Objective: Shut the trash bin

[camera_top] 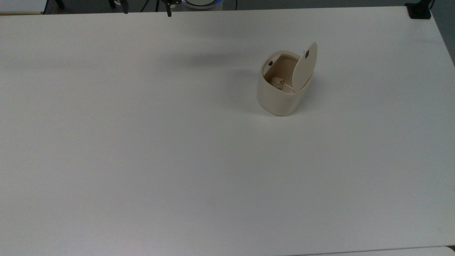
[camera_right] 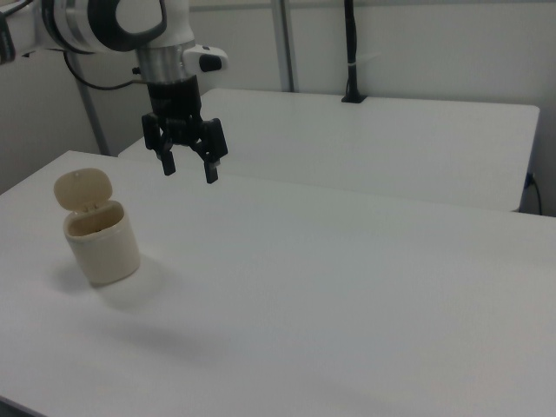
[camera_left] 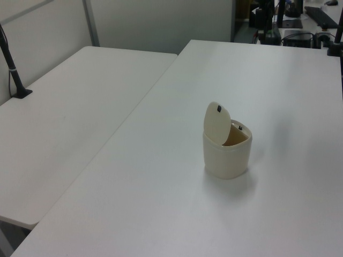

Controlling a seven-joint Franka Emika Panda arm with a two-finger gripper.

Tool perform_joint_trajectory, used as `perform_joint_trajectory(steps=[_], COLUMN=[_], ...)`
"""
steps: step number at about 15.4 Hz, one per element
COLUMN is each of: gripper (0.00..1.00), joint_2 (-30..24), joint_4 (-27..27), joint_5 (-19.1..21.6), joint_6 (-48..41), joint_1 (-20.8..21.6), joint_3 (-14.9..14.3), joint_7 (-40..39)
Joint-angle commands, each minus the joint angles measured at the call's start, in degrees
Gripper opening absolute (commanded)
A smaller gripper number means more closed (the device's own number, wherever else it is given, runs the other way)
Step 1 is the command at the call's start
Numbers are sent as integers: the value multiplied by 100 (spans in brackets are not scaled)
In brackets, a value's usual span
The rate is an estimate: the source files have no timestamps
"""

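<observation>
The trash bin (camera_top: 279, 99) is a small cream-beige tub standing on the white table (camera_top: 142, 142), right of centre in the top view. Its lid (camera_top: 305, 69) is hinged up and stands nearly upright, so the bin is open. A crumpled scrap (camera_top: 277, 81) lies inside. A small black button (camera_top: 270, 63) sits on the rim. The left view has the bin (camera_left: 228, 158) with its lid (camera_left: 217, 124) raised. In the right view the bin (camera_right: 104, 248) stands at the left, and my gripper (camera_right: 189, 171) hangs open in the air above and to the right of it, holding nothing.
A second white table (camera_left: 64, 118) adjoins on the left view's left, with a black clamped post (camera_left: 13, 69). A black clamp (camera_top: 419, 10) sits at the top view's far right corner. Another table (camera_right: 391, 139) lies behind in the right view.
</observation>
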Motion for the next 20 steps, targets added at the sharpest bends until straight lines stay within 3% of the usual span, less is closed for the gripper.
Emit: perform_joint_trajectory(steps=[1,2,5,8,10,16,20], gripper=[100,94,56,26,2,0,0], joint_2=[173,191,200,244,244,270,384], joint_4=[183,184,184,175,192,623,685], joint_5=[102,128,164,207,531,989,972], joint_6=[18,18,307,422,431,509,948], joint_1=[59,216,585,981,1209,1799,2238], joint_3=[-18,9,18,18,18,18,18], joint_7=[-311,-399,-732,-2110,-2543,-2984,-2922])
